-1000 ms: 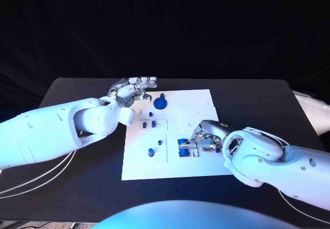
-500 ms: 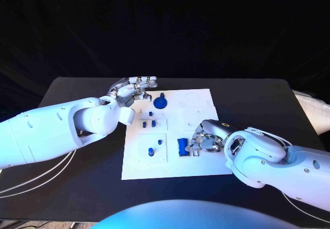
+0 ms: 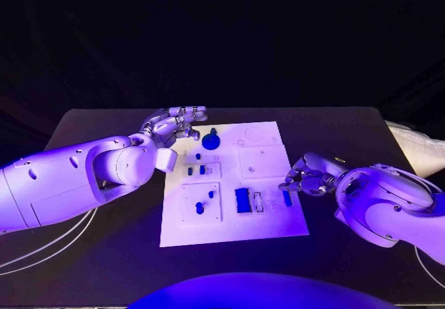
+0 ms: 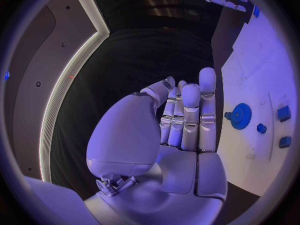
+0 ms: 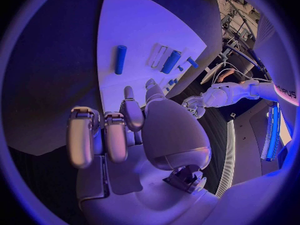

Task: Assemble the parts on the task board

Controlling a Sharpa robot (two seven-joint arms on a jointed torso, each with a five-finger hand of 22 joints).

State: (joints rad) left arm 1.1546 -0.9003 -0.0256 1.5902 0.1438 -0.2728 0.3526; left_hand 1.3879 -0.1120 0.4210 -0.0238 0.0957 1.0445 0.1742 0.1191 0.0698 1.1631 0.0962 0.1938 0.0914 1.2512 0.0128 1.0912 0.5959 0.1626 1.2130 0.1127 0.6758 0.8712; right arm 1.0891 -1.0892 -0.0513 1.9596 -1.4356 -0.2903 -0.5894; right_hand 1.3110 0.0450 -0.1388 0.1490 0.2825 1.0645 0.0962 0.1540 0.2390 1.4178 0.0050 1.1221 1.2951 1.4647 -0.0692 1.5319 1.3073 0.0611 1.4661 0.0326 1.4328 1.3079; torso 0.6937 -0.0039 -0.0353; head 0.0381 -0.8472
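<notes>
A: Head view: how far along was the task board (image 3: pixel 269 222)?
B: Partly, I'd judge. A blue gear (image 3: pixel 211 141) sat at its eleven o'clock, small pegs (image 3: pixel 195 170) stood centre-left, a blue block (image 3: pixel 242 200) at five; a blue rod (image 3: pixel 287 197) lay loose at four.
A: Hands?
B: Right hand (image 3: pixel 306 180) at three o'clock, fingers curled, empty. Left hand (image 3: pixel 174 122) at eleven, fingers straight, close together, holding nothing
</notes>
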